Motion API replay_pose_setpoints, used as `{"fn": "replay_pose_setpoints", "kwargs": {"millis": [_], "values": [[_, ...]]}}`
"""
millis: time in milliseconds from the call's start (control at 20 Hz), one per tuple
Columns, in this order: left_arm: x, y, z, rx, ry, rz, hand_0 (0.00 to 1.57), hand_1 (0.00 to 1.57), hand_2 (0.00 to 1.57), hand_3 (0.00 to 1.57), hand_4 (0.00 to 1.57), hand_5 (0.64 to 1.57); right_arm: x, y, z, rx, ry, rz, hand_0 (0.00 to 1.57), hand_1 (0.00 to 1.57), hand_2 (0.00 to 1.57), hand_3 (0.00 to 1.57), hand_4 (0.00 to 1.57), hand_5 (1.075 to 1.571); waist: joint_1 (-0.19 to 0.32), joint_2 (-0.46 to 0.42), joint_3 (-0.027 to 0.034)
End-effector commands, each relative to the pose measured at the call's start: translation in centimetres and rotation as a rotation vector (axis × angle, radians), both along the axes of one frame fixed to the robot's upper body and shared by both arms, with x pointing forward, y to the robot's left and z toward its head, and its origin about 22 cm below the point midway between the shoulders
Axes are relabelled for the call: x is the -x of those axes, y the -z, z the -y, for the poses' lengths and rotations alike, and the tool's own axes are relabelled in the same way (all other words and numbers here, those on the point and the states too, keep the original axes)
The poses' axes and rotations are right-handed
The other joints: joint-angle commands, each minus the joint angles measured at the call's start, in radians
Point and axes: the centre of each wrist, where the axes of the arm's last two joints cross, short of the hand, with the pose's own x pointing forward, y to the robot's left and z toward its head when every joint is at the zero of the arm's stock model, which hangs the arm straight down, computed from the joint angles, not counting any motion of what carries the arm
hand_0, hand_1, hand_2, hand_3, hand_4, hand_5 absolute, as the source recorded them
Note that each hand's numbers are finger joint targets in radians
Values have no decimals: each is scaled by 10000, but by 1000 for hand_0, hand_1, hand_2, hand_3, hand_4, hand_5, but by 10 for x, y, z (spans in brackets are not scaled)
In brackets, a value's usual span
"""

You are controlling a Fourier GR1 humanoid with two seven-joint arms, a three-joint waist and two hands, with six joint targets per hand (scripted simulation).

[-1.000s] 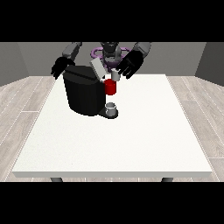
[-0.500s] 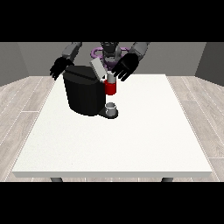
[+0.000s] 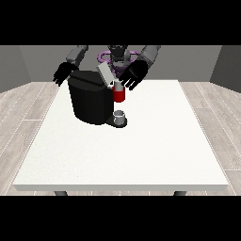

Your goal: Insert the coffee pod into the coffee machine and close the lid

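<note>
The black coffee machine point(image 3: 91, 101) stands on the white table point(image 3: 141, 150) at the back left. Its grey lid point(image 3: 105, 75) is tilted up and open. A red brew head point(image 3: 119, 95) sticks out at the machine's right side, and a small pale pod point(image 3: 117, 84) sits on top of it. The hand at the view's right point(image 3: 132, 75) hovers just right of the lid and above the pod, fingers spread and holding the pod at their tips. The hand at the view's left point(image 3: 63, 73) hangs behind the machine's left corner, fingers relaxed.
A small grey cup point(image 3: 120, 116) stands on the machine's base under the red head. The table's far edge runs close behind the machine. Grey floorboards surround the table.
The hand at the view's right has come down and to the left, closer to the lid and the red head. The pod has moved down onto the red head; the lid and other hand have stayed put.
</note>
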Motion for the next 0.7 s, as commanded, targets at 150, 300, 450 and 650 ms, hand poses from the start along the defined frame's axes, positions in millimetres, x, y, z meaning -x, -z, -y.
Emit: {"fn": "replay_pose_setpoints", "kwargs": {"millis": [150,300,450,650], "values": [[-1,14,18,-481,43,-124,1184,1184,1248,1186,488,1571,-4,-1,-17,-178,384,0,0,0,0,0,433,1571,300,-5,0],[-3,-3,19,-269,185,-60,1221,1221,1275,1199,488,1571,-4,5,-6,-171,163,57,0,0,0,0,445,1571,158,177,2],[-1,1,-11,-144,-44,-347,1230,1230,1274,1180,481,1571,4,-4,-19,-137,-22,129,0,0,0,0,433,1571,-46,15,-2],[-1,11,-11,-18,-195,-146,1196,1196,1240,1142,466,1571,-1,-16,-13,-32,-31,236,0,0,0,0,366,1571,-158,396,-4]]}}
